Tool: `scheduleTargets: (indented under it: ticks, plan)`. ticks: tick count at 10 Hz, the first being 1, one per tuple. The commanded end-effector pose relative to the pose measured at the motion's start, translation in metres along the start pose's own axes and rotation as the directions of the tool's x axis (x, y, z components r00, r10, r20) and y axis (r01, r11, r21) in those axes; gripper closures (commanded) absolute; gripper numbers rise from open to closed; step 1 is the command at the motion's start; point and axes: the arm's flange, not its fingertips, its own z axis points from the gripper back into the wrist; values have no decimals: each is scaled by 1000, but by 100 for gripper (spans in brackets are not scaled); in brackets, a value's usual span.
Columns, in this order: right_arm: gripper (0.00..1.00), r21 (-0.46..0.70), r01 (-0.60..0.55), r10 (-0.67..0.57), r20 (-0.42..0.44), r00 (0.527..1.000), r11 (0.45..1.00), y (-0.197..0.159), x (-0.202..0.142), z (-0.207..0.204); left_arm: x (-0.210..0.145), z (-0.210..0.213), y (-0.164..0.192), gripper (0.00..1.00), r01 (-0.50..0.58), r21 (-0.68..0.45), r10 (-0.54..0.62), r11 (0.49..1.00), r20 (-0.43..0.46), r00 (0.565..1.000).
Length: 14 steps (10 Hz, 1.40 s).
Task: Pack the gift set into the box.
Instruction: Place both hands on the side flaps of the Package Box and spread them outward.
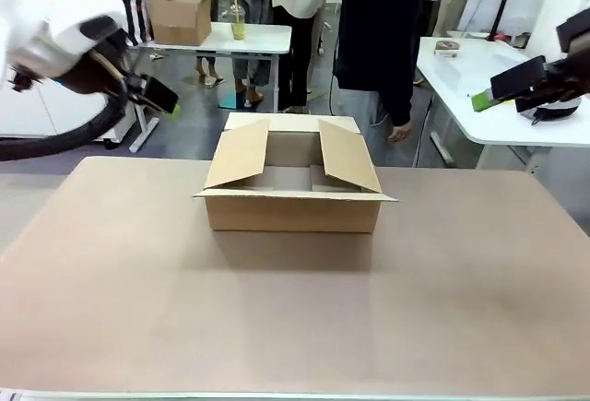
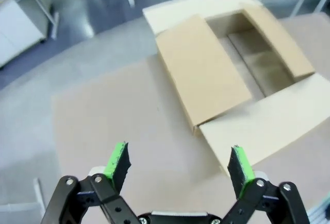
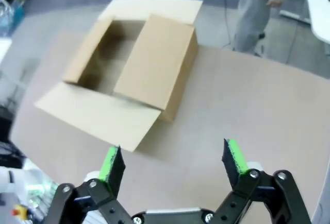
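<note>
Matte beige tabletop (image 1: 277,327), smooth and uniform, carries the box (image 1: 293,212) at the centre of the front view, close to the far edge. It is a wide, shallow carton of brown corrugated cardboard with crisp straight edges. Its two long flaps lie spread flat outward, one toward the camera and one away. The two end flaps slant inward over the opening, leaving a rectangular gap through which the folded bottom panels show. Bare table surrounds the carton on all sides but the far one, widest on the near side. The left gripper (image 2: 178,154) hangs above the table at the upper left of the front view, its green-padded fingers spread wide with nothing between them. The right gripper (image 3: 172,154) sits high at the upper right, likewise spread wide and holding nothing. Beyond the far edge stands a person (image 1: 378,41) in dark clothing, with white tables (image 1: 479,106) behind and a smaller carton (image 1: 180,16) on one.
</note>
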Motion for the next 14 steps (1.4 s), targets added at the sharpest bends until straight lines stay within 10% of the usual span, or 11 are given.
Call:
scheduleTargets:
  ticks: [1,2,3,4,5,7,9,10,14]
  plan:
    - [0,-25,-121,116,-128,985,992,-2,-8,-35,-12,-39,7,0,39,6,-38,999,-113,993]
    - [0,0,0,0,0,1000,1000,0,0,0,0,0,0,0,0,0,0,1000,0,1000]
    - [0,213,245,-272,111,956,946,-19,3,5,11,-12,0,0,-47,-334,83,942,94,992]
    - [0,469,468,-559,66,827,748,-39,6,15,13,-8,14,0,-212,-431,286,877,115,951]
    - [0,630,622,-657,-225,719,465,-55,5,22,13,3,31,0,-503,-448,565,739,7,825]
    - [0,714,644,-704,-307,640,274,-82,-7,26,-11,25,68,0,-509,-687,765,518,106,635]
    - [0,777,575,-677,-282,680,254,-92,-12,21,-19,11,80,0,-676,-502,791,539,25,611]
    - [0,605,519,-562,-138,815,603,-86,-8,32,14,34,81,0,-530,-559,661,638,44,749]
    - [0,605,519,-562,-138,815,603,-86,-8,32,14,34,81,0,-530,-559,661,638,44,749]
